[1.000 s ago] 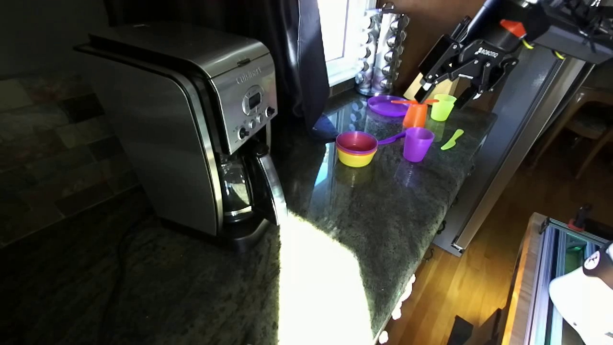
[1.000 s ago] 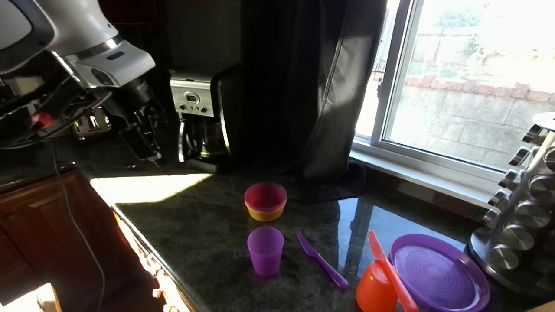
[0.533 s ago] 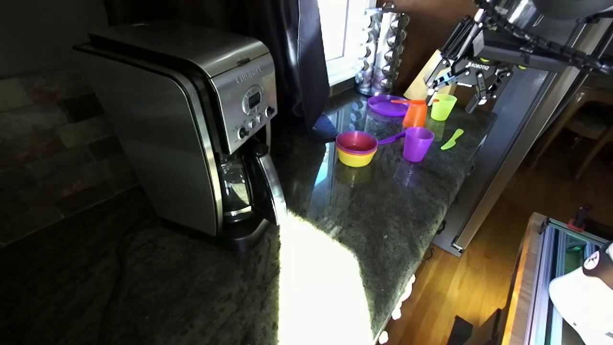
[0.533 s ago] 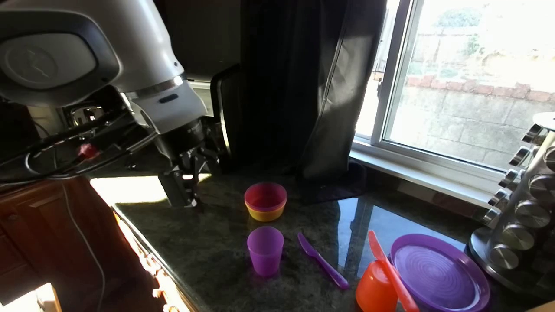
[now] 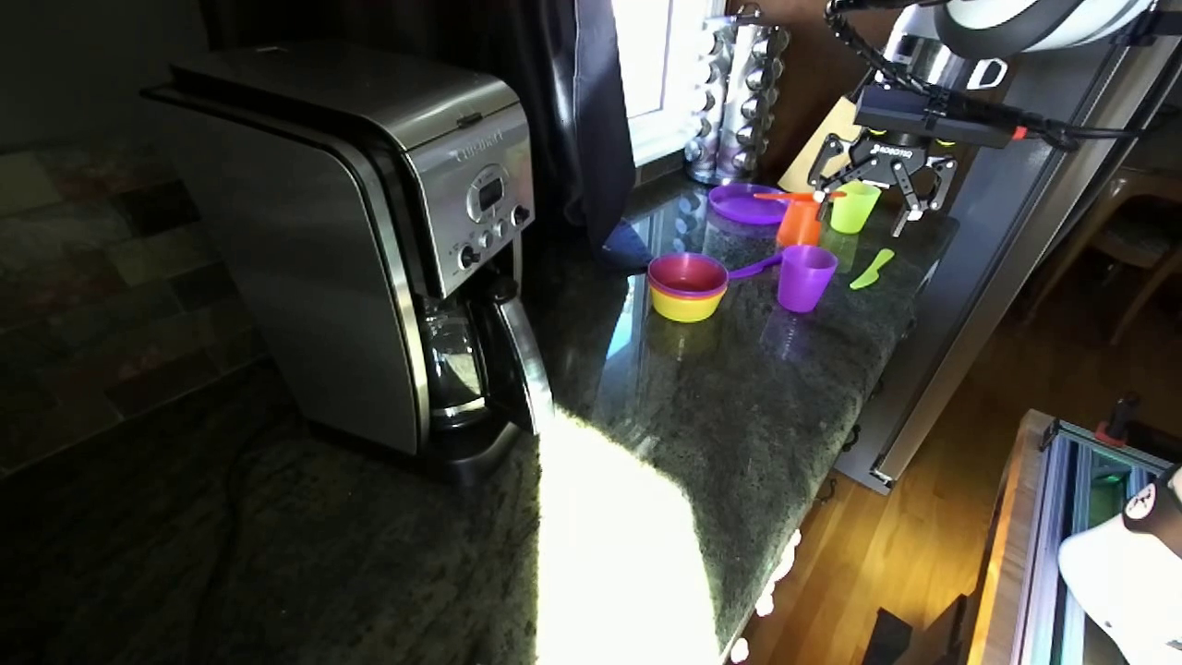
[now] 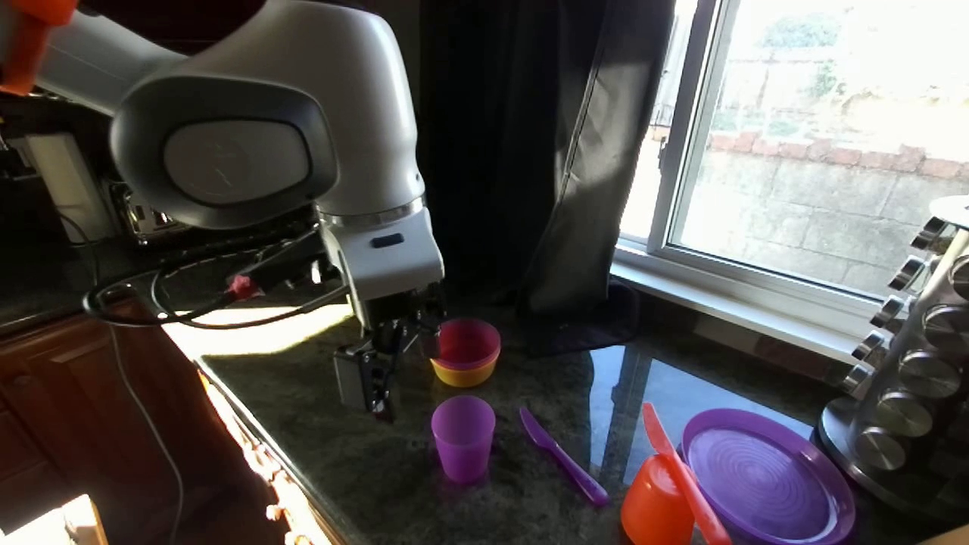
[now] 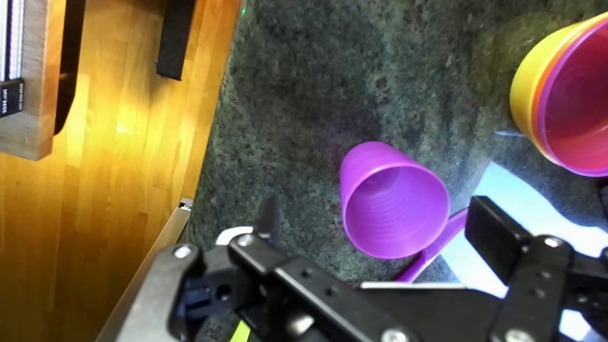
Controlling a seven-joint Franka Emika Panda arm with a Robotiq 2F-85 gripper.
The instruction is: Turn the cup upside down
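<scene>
So only the wrist view showed the purple cup (image 7: 395, 204), around mid-frame, right down to its inside bottom; spread, empty fingers (image 7: 496, 237) had dropped closer.

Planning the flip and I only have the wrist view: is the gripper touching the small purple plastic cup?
Observer: No, both exterior views show a gap between the gripper and the purple cup.
Operator: Any cup already upside down out of my view?
Observer: Yes, in an exterior view an orange plastic cup stands mouth down.
Operator: Anything on it?
Observer: An orange plastic knife lies across its upturned base.
</scene>
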